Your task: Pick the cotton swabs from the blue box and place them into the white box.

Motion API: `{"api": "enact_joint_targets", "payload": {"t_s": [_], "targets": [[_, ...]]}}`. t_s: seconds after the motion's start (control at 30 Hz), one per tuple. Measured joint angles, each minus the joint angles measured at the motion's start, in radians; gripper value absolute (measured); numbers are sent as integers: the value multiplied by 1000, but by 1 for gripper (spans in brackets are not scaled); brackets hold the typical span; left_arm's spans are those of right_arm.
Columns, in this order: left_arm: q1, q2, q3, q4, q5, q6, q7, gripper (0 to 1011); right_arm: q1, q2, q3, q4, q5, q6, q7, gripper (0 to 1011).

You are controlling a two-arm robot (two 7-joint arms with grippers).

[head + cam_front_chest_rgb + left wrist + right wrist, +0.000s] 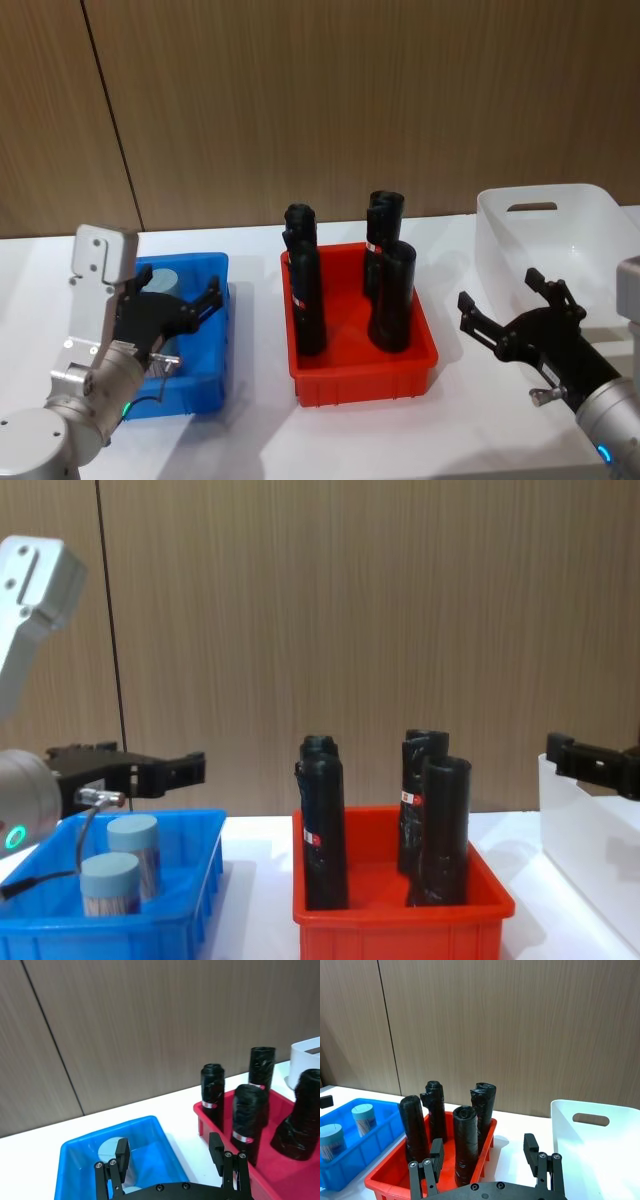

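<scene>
Wood-panel wall (pixel 350 100) behind, white table (pixel 250 435) in front. L to R: blue box (pixel 207 350) sits at 9 o'clock of the red bin (pixel 360 386). It holds 2 cotton swabs (pixel 134 852), both upright, 1 toward the box's 12 o'clock end, 1 toward 6. Left gripper (pixel 169 1145) hangs over that box, jaws spread wide, unloaded. Red bin, centre: 4 black tubes (pixel 308 300), standing. White box (pixel 590 235) is at 2 o'clock of the bin. Right gripper (pixel 498 290) is at the box's 8 o'clock corner, jaws wide, unloaded, prob. not touching the wall.

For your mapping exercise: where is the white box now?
The white box stands at the head view's right edge, right of the red bin.
</scene>
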Motion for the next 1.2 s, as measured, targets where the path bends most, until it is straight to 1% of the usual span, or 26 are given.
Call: {"api": "enact_joint_targets", "payload": {"t_s": [0.37, 0.57, 0.87, 1.2], "targets": [[-13, 1, -28, 56, -63, 21, -3, 1004, 0, 0, 0, 0, 0, 0, 0, 1001], [-19, 2, -39, 83, -83, 36, -8, 1004, 0, 0, 0, 0, 0, 0, 0, 1001], [-41, -7, -46, 143, -89, 59, -26, 1004, 0, 0, 0, 0, 0, 0, 0, 1001], [-75, -23, -49, 223, -78, 73, -53, 1004, 0, 0, 0, 0, 0, 0, 0, 1001]]}}
